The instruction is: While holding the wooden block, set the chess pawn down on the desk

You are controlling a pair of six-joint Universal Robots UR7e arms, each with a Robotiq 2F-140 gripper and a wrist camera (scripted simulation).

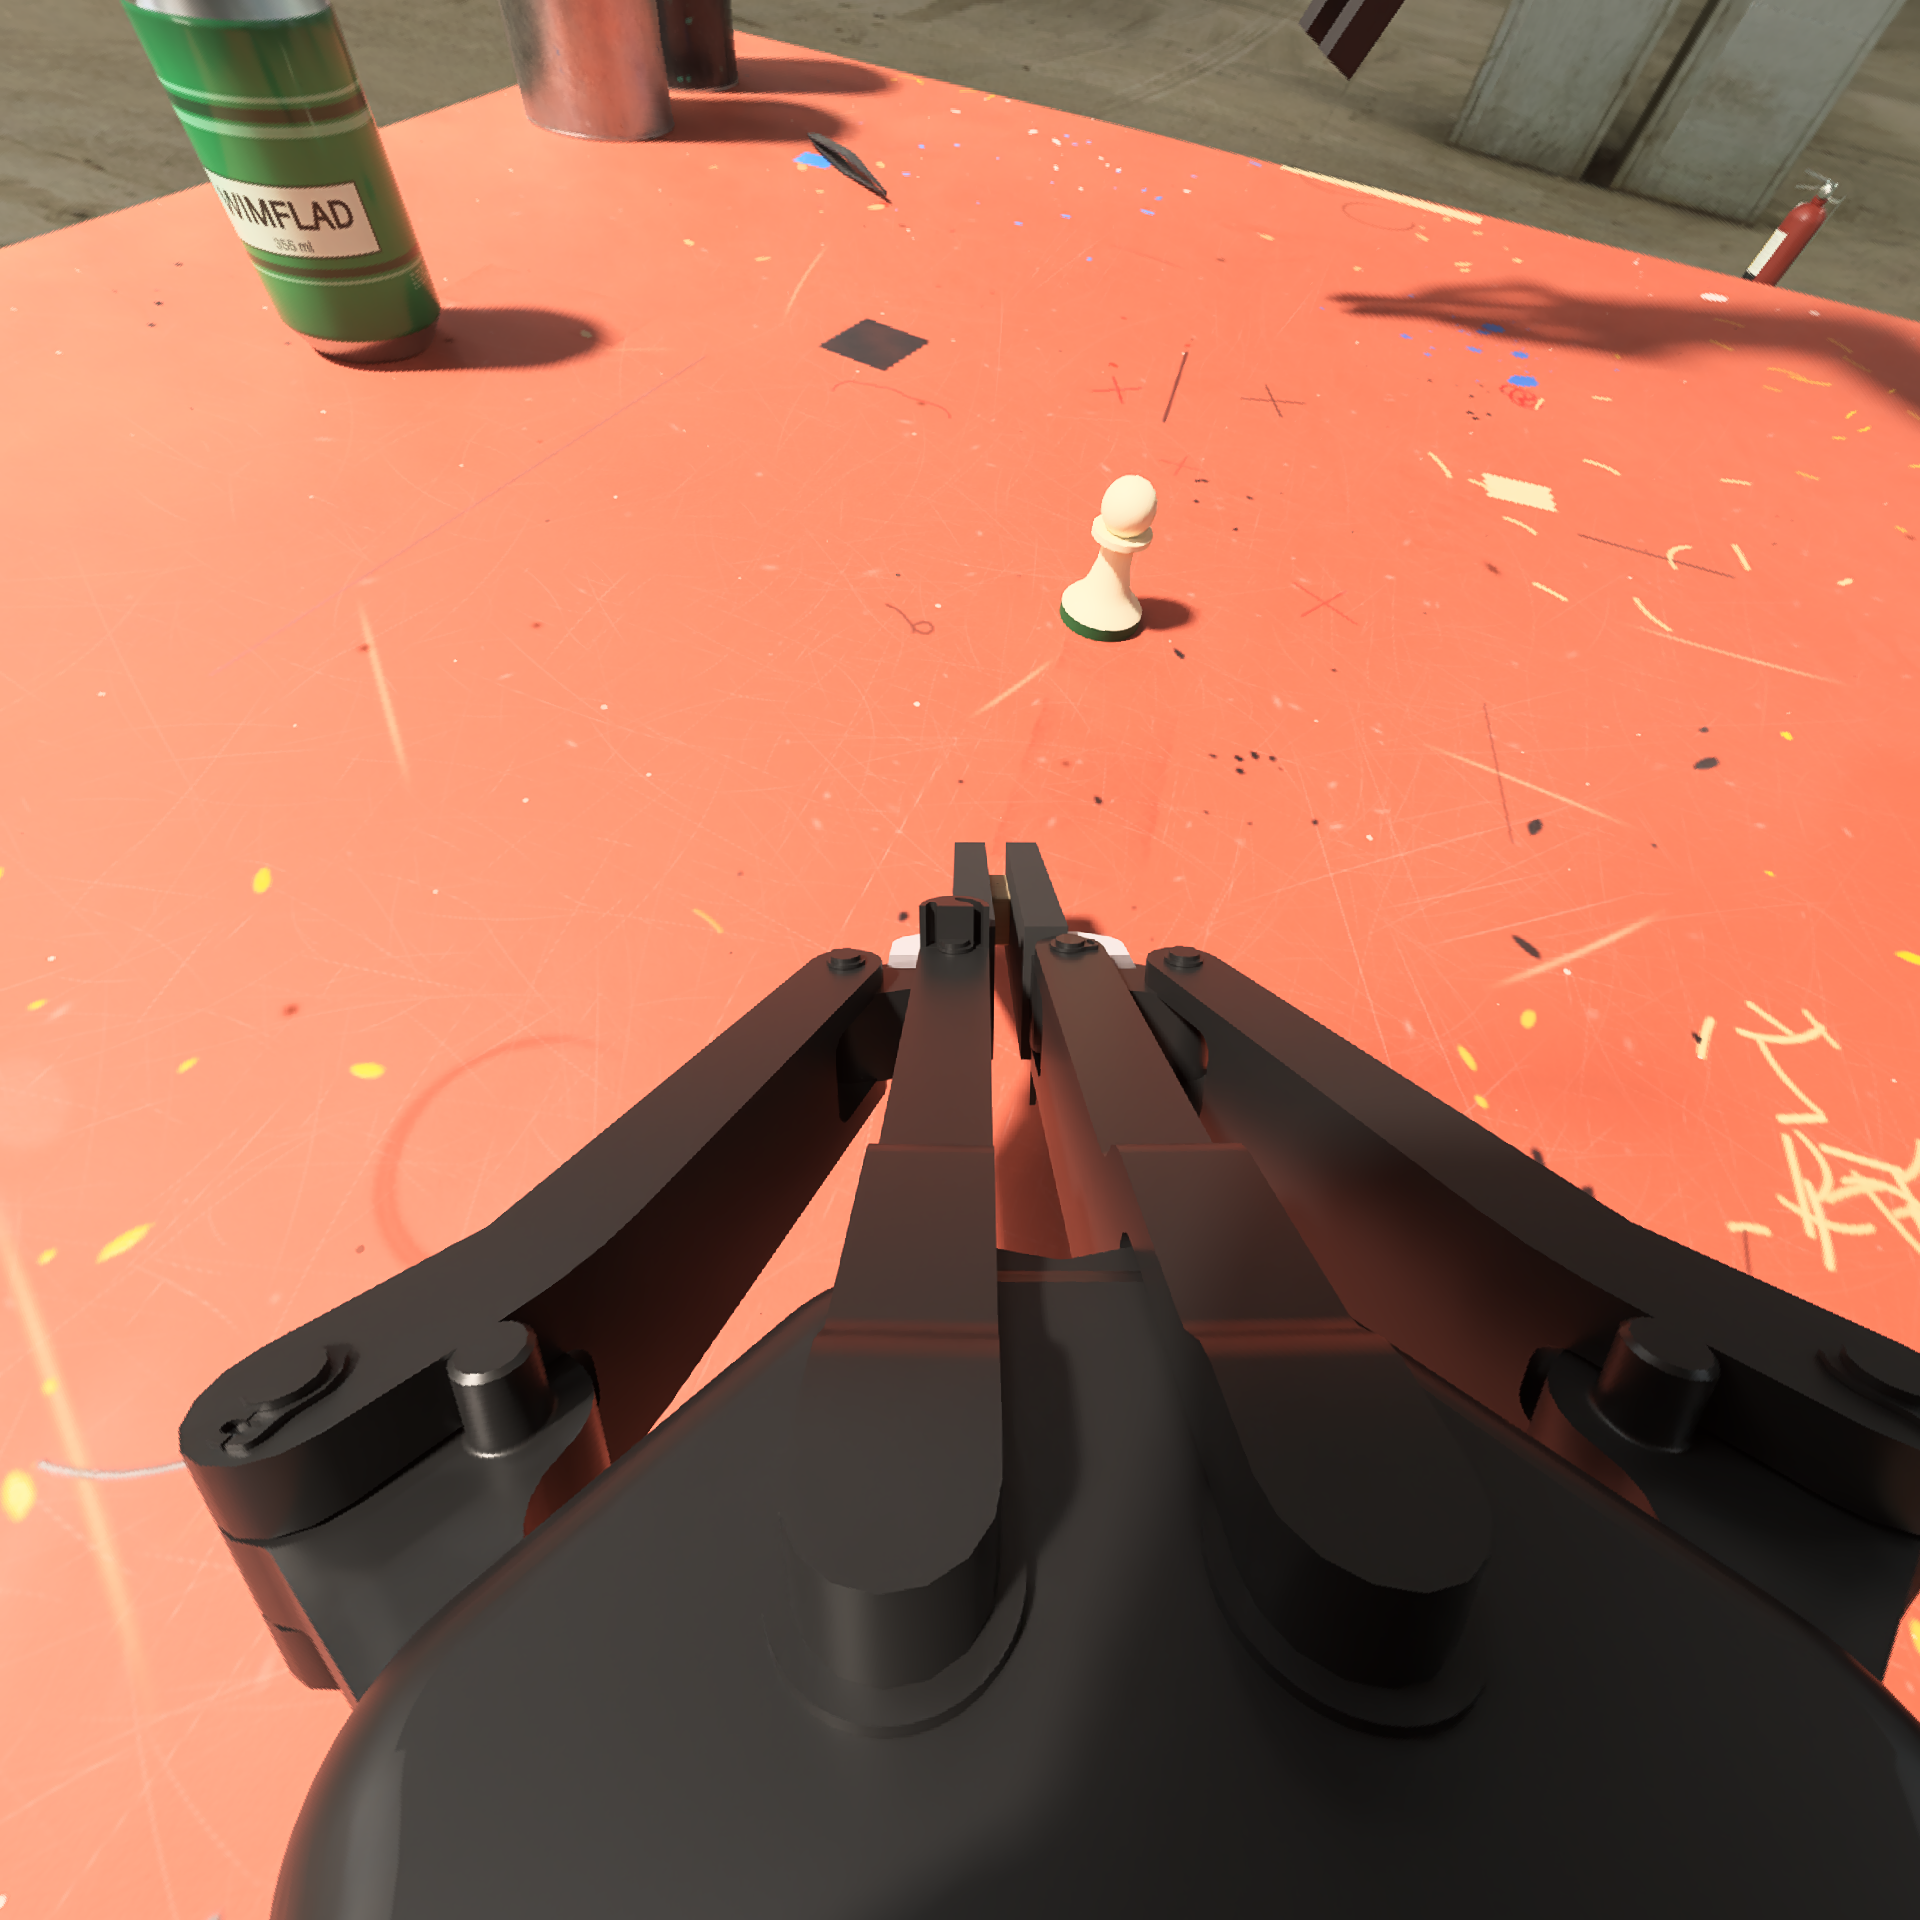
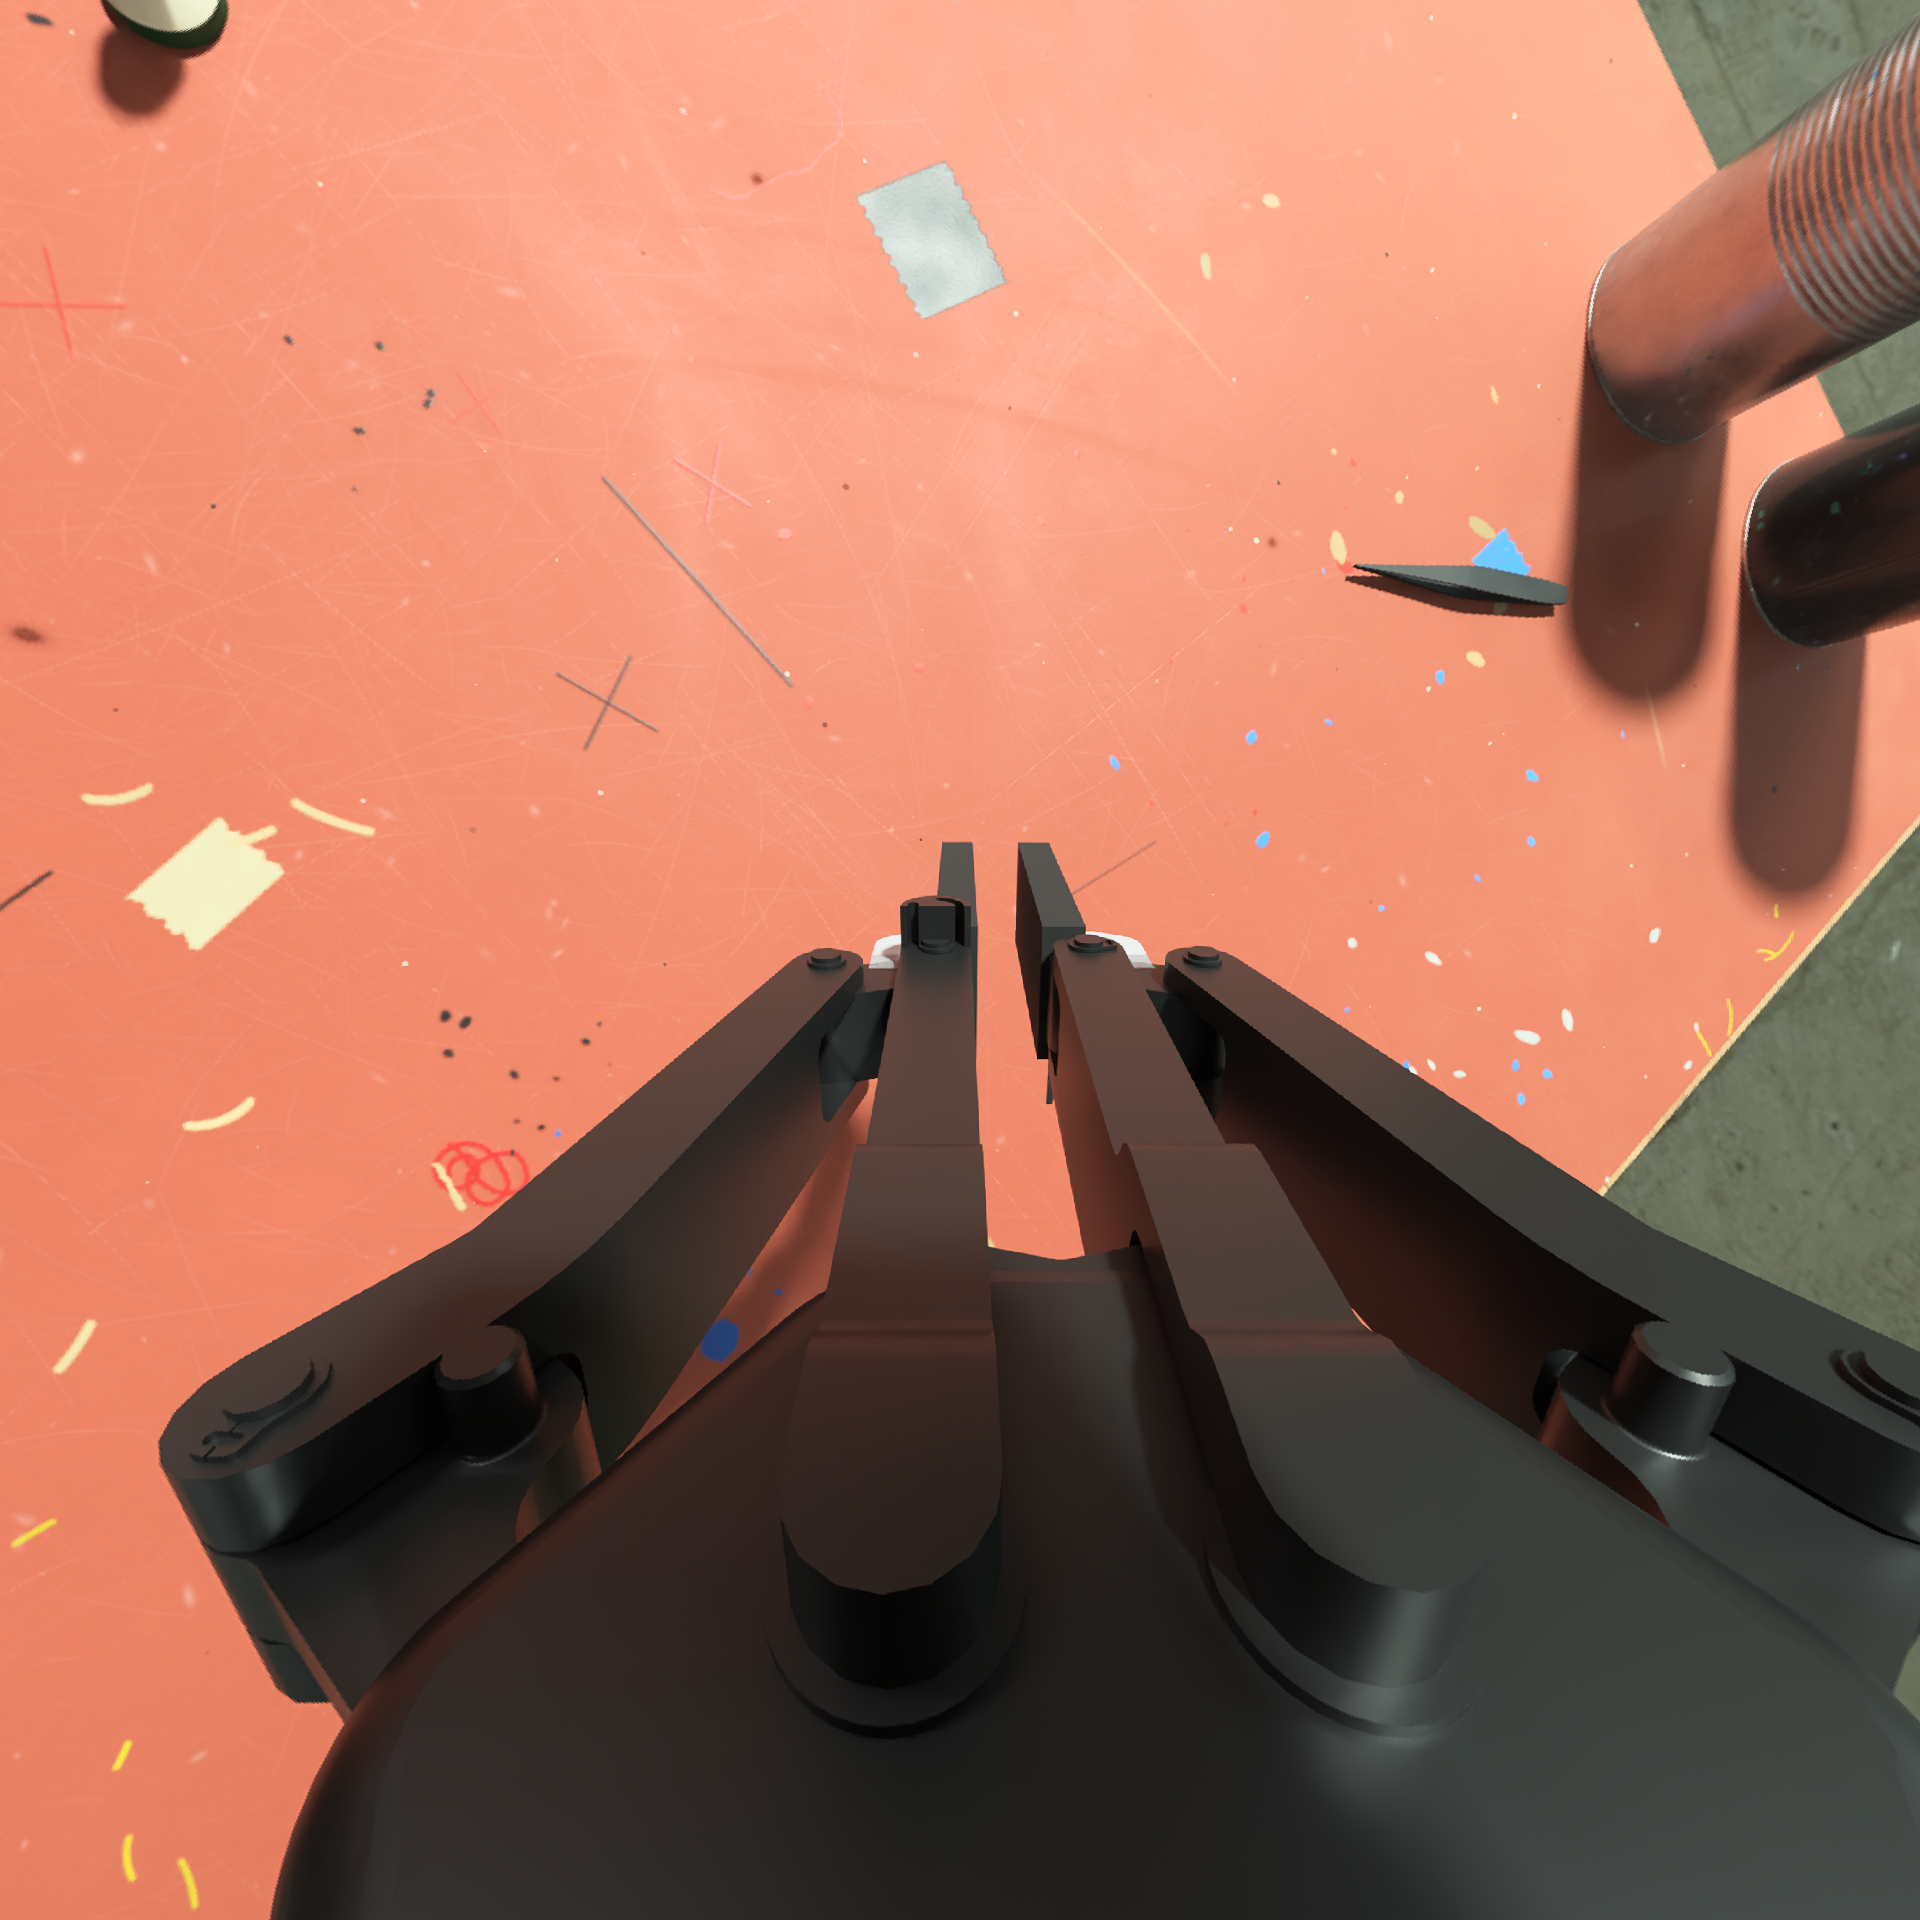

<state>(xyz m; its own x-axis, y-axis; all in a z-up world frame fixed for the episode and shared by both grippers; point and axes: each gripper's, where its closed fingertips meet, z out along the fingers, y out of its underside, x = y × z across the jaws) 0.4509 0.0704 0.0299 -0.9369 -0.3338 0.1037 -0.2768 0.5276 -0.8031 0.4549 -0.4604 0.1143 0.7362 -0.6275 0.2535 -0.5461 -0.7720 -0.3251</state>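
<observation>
A cream chess pawn (image 1: 1110,561) with a dark green base stands upright on the salmon desk (image 1: 623,675), ahead of my left gripper (image 1: 997,868) and apart from it. The left gripper is shut on a small wooden block (image 1: 1001,888); only a tan sliver of it shows between the fingertips. My right gripper (image 2: 995,868) hangs over the desk (image 2: 520,520) with its jaws a narrow gap apart and nothing between them. In the right wrist view only the pawn's base (image 2: 166,16) shows, at the top left corner, far from that gripper.
A green can (image 1: 301,197) stands at the far left, with two metal cylinders (image 1: 592,62) behind it; they also show at the right in the right wrist view (image 2: 1745,301). A dark flat sliver (image 2: 1465,584) lies near them. The desk edge (image 2: 1766,1018) runs along the right.
</observation>
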